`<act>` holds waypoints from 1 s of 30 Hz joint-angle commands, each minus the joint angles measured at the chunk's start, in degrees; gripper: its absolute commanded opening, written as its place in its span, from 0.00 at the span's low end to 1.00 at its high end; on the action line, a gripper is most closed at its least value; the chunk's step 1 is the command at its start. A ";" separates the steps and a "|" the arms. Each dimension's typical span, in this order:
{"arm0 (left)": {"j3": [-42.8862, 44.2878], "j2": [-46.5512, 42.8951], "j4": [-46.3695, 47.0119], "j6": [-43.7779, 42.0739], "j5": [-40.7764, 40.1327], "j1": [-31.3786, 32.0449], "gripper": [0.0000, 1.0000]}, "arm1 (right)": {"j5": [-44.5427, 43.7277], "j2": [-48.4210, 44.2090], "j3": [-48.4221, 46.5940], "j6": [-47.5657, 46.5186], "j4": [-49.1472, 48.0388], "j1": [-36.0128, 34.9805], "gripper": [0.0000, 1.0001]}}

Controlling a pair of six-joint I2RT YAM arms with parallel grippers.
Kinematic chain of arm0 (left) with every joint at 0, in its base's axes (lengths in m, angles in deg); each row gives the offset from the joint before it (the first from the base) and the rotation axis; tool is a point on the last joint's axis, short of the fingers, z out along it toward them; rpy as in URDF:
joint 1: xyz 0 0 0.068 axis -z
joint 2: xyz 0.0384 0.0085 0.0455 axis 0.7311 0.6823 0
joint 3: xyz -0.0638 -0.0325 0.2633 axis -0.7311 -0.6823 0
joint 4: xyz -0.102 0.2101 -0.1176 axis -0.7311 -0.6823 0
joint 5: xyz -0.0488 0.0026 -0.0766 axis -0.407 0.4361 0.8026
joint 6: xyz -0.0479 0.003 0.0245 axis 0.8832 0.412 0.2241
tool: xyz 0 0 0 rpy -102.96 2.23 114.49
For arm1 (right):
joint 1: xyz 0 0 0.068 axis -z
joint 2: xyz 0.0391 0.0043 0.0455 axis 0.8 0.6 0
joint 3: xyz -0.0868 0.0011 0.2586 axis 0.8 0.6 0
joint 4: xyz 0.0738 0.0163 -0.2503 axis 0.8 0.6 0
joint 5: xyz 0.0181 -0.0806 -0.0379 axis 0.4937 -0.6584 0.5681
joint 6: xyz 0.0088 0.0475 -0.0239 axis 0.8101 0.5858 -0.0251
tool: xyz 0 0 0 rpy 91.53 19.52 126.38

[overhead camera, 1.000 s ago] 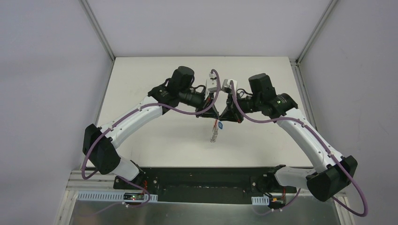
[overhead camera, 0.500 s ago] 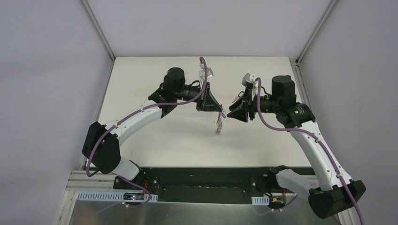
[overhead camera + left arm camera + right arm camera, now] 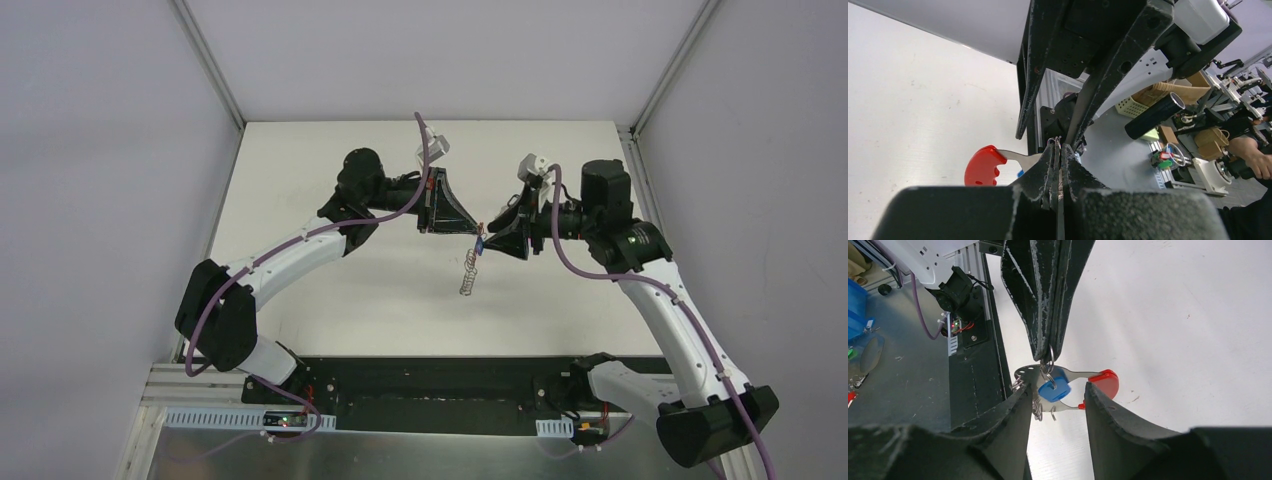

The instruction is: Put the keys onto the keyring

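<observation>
Left claw (image 3: pixel 1058 150) is clamping the keyring (image 3: pixel 1102 381) above the table (image 3: pixel 330 290), chain (image 3: pixel 467 278) dangling toward 6 o'clock; blue key (image 3: pixel 1053 389) is hanging inside the wide right claw (image 3: pixel 1058 385).

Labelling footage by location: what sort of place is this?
Probably a robotics lab or workshop: a white table inside plain panels on metal framing, and beyond it a clutter of brown boxes, a basket and electronics.

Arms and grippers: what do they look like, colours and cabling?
Left arm and right arm: white link shells, black joint housings, a purple cable looped along each. Left gripper and right gripper: black tapering fingers with scuffed, whitish edges.
</observation>
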 commanded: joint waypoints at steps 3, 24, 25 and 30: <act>-0.42 -0.50 5.76 2.26 1.88 -0.06 0.00 | 4.99 1.30 -1.98 1.43 -2.66 0.32 0.43; -0.56 0.02 2.21 -1.05 1.61 0.03 0.00 | 9.75 4.17 -2.00 6.40 -6.46 0.24 0.22; -0.55 0.02 2.14 -1.22 1.67 0.03 0.00 | 9.87 4.26 -2.00 6.61 -6.61 0.25 0.19; -0.49 0.13 1.88 -1.56 1.42 0.03 0.00 | 10.10 4.55 -1.91 6.61 -6.64 0.15 0.00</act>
